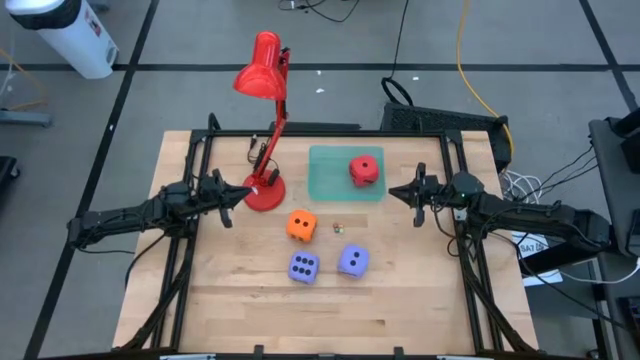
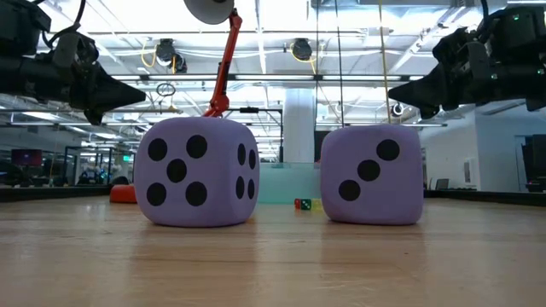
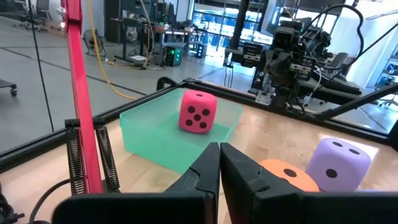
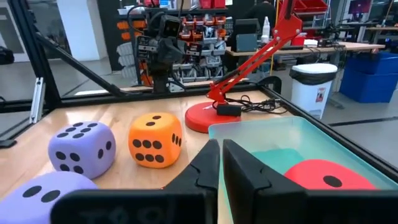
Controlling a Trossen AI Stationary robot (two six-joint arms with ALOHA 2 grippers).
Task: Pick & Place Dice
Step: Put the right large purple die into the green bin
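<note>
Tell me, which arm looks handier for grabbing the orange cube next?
Probably the left. The orange die lies slightly left of the table's middle, nearer the left gripper than the right gripper. Both hover with fingers shut, holding nothing. The red die already sits in the green tray.

Tray (image 1: 330, 185): lies near the worktop's (image 1: 230, 300) far edge, about midway along it.
Die in tray (image 1: 364, 170): sits in the tray's right half.
Lamp (image 1: 263, 190): its base stands just left of the tray; its head leans out past the far edge.
Middle die (image 1: 301, 226): rests on the worktop in front of the tray's left end.
Front pair: one die (image 1: 304, 267) stands in front of the middle die, the other (image 1: 352, 261) just to its right, apart from it.
Small bits (image 1: 337, 227): lie just right of the middle die, in front of the tray.
Left gripper (image 1: 244, 193): held near the worktop's left edge, just left of the lamp base.
Right gripper (image 1: 392, 192): held near the right edge, just right of the tray.
</note>
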